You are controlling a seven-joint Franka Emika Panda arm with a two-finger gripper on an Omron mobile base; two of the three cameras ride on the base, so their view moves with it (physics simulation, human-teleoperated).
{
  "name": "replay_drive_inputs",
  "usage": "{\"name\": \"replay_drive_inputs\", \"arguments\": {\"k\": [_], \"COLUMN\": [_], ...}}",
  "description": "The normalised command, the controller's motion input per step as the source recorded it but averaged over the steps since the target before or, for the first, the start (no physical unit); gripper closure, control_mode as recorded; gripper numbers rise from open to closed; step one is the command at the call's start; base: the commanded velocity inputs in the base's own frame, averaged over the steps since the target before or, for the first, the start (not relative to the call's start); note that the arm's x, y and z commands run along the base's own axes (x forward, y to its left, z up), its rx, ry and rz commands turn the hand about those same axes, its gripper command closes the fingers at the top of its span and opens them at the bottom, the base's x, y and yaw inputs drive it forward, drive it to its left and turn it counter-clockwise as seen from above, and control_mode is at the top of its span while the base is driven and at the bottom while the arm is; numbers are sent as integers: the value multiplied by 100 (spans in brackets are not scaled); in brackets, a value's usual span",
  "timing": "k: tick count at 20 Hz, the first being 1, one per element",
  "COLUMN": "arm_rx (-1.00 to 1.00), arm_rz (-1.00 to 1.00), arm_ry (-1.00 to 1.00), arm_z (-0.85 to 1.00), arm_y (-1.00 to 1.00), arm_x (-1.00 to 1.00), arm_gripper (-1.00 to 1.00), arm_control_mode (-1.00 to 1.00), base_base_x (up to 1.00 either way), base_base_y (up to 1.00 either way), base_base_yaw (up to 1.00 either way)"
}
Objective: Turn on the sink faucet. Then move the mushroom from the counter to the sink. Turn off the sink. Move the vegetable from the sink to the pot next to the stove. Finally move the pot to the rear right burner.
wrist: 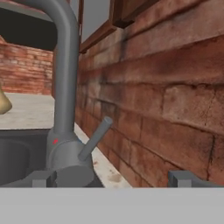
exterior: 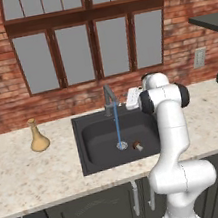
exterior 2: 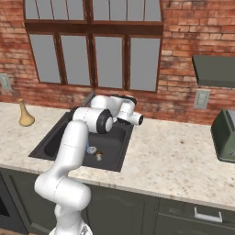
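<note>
Water runs from the grey faucet (exterior: 110, 99) onto a small brown mushroom (exterior: 137, 146), maybe wet. The gripper (wrist: 114, 178) is wide open.

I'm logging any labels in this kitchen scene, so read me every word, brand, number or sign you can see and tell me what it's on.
There is no readable text in any view.
The faucet bears no words or numbers, just a small red dot on its base beside the lever.
The wall outlet, the tan vase and the dark green appliance at the right edge show no lettering.
</note>
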Motion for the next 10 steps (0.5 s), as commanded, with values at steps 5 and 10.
{"name": "replay_drive_inputs", "arguments": {"k": [5, 10], "arm_rx": [0, 0], "arm_rz": [8, 5], "arm_ry": [0, 0], "arm_z": [0, 0], "arm_y": [40, 41], "arm_x": [0, 0], "arm_gripper": [-100, -100], "arm_control_mode": [-100, -100], "base_base_x": [0, 0], "base_base_y": [0, 0], "base_base_yaw": [0, 0]}}
